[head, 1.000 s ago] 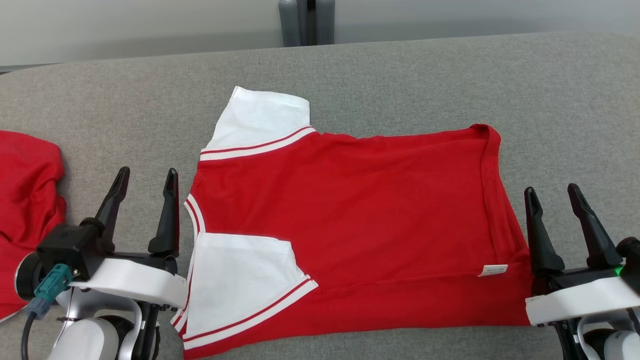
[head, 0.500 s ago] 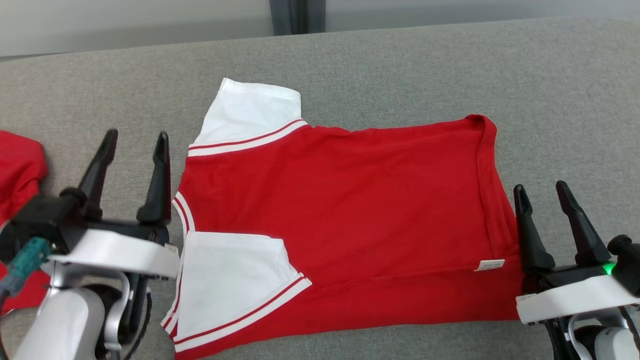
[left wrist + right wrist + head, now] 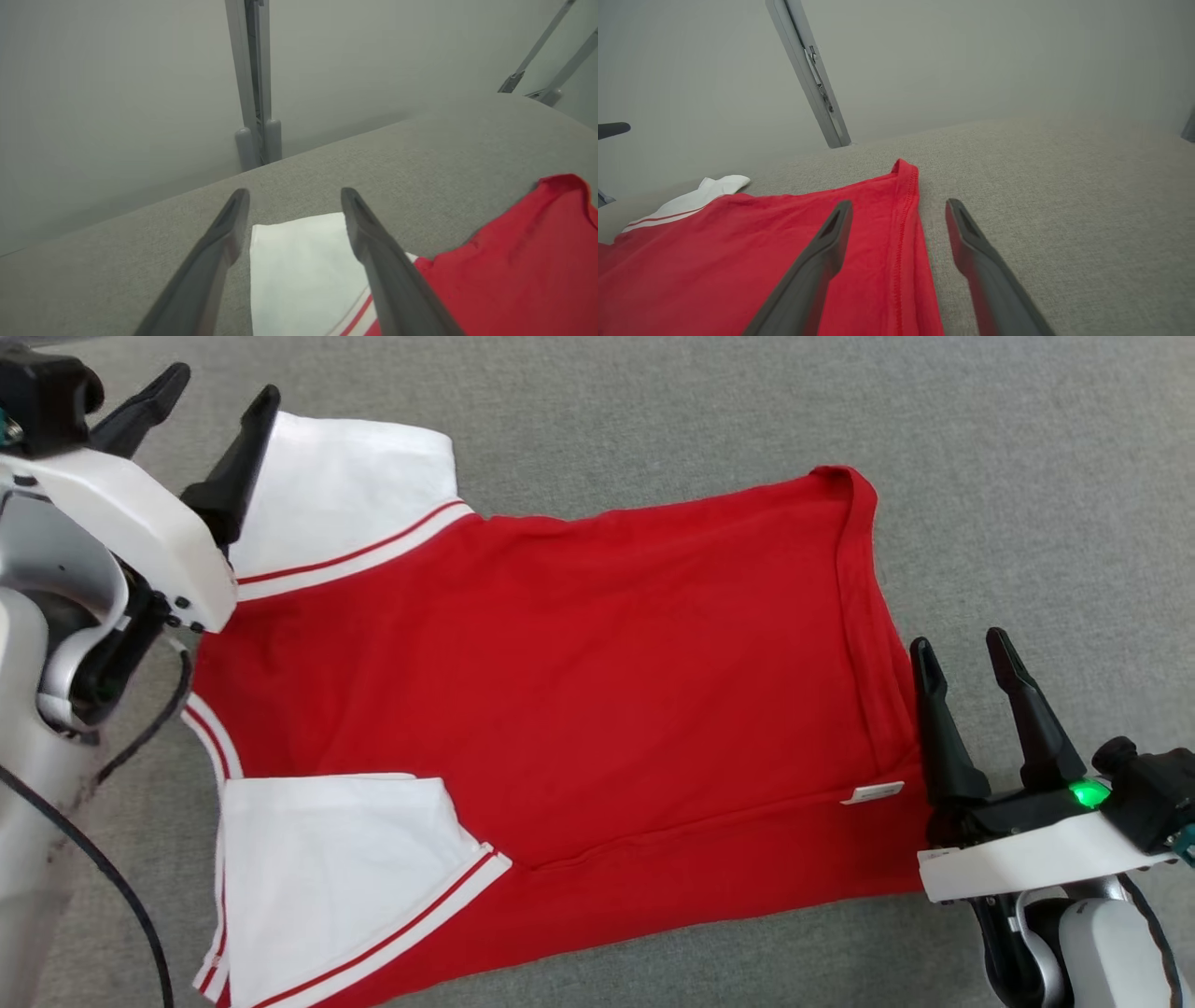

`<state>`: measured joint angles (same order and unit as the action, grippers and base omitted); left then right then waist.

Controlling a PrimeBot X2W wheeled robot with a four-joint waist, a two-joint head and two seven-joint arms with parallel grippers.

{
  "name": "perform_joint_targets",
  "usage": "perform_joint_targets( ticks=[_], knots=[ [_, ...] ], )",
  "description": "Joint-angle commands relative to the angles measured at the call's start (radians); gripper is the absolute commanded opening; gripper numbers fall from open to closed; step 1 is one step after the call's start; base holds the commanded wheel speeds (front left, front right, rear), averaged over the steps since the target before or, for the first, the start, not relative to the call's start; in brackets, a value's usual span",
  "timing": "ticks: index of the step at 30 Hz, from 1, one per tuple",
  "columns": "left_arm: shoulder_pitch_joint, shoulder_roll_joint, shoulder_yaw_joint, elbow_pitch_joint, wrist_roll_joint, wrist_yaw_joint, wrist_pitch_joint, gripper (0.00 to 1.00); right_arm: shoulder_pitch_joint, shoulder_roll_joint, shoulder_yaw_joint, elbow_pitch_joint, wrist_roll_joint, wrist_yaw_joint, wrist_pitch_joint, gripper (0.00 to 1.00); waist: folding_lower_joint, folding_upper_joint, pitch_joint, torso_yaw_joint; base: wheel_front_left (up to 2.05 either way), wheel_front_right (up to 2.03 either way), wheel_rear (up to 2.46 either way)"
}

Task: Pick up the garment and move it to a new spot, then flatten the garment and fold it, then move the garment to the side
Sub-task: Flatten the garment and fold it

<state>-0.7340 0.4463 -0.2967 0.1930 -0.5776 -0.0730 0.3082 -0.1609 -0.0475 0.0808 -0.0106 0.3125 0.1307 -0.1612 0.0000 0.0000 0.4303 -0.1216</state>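
Red short-sleeved shirt with white sleeves [image 3: 560,691] lies flat on the grey fabric surface [image 3: 1027,476]. Its near sleeve is cut off at the bottom edge, and its far shoulder is hidden behind the pale left arm [image 3: 121,513]. The small white label [image 3: 871,792] has print too tiny to read. Left gripper [image 3: 222,385], jaws wide and empty, hangs over the far sleeve's left edge. Right gripper [image 3: 959,640], equally wide, straddles the right hem.

Btm-left corner of garment [image 3: 560,691] past head-view edge; far sleeve [image 3: 355,495] partly behind L gripper [image 3: 224,383]; label [image 3: 871,792] text illegible.
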Motion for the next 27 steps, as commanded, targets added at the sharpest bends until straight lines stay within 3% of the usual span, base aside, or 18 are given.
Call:
perform_joint_targets(
  ticks=[1, 6, 18, 19, 20, 21, 23, 24, 27],
  knots=[
    [-0.028, 0.013, -0.005, 0.035, -0.016, -0.017, 0.015, 1.00, -0.016, -0.005, 0.004, 0.013, 0.010, 0.000, -0.014, 1.00, 0.0000, 0.0000, 0.050, -0.045, 0.00, 0.00, 0.00],
    [-0.138, 0.074, -0.052, 0.182, -0.071, -0.056, 0.057, 1.00, -0.052, -0.005, 0.036, 0.058, 0.044, 0.000, -0.057, 1.00, 0.0000, 0.0000, 0.117, -0.086, 0.00, 0.00, 0.00],
    [-0.243, 0.176, -0.207, 0.316, -0.183, -0.057, 0.032, 0.99, -0.107, -0.005, 0.070, 0.123, 0.063, 0.000, -0.098, 1.00, 0.0000, 0.0000, 0.167, -0.120, 0.00, 0.00, 0.00],
    [-0.246, 0.179, -0.217, 0.326, -0.192, -0.057, 0.032, 0.85, -0.108, -0.005, 0.068, 0.126, 0.058, 0.000, -0.098, 1.00, 0.0000, 0.0000, 0.165, -0.120, 0.00, 0.00, 0.00],
    [-0.248, 0.180, -0.227, 0.334, -0.202, -0.058, 0.035, 0.64, -0.111, -0.006, 0.063, 0.128, 0.055, 0.000, -0.099, 1.00, 0.0000, 0.0000, 0.164, -0.120, 0.00, 0.00, 0.00],
    [-0.248, 0.180, -0.227, 0.334, -0.202, -0.058, 0.035, 0.64, -0.111, -0.006, 0.063, 0.128, 0.055, 0.000, -0.099, 1.00, 0.0000, 0.0000, 0.164, -0.120, 0.00, 0.00, 0.00],
    [-0.254, 0.182, -0.245, 0.350, -0.221, -0.058, 0.038, 0.06, -0.123, -0.006, 0.053, 0.126, 0.048, 0.000, -0.098, 1.00, 0.0000, 0.0000, 0.160, -0.120, 0.00, 0.00, 0.00],
    [-0.256, 0.185, -0.256, 0.355, -0.231, -0.058, 0.042, 0.00, -0.130, -0.005, 0.045, 0.125, 0.043, 0.000, -0.098, 1.00, 0.0000, 0.0000, 0.158, -0.120, 0.00, 0.00, 0.00],
    [-0.264, 0.189, -0.283, 0.356, -0.256, -0.058, 0.032, 0.00, -0.169, -0.006, 0.010, 0.117, 0.029, 0.000, -0.082, 1.00, 0.0000, 0.0000, 0.153, -0.117, 0.00, 0.00, 0.00]
  ],
)
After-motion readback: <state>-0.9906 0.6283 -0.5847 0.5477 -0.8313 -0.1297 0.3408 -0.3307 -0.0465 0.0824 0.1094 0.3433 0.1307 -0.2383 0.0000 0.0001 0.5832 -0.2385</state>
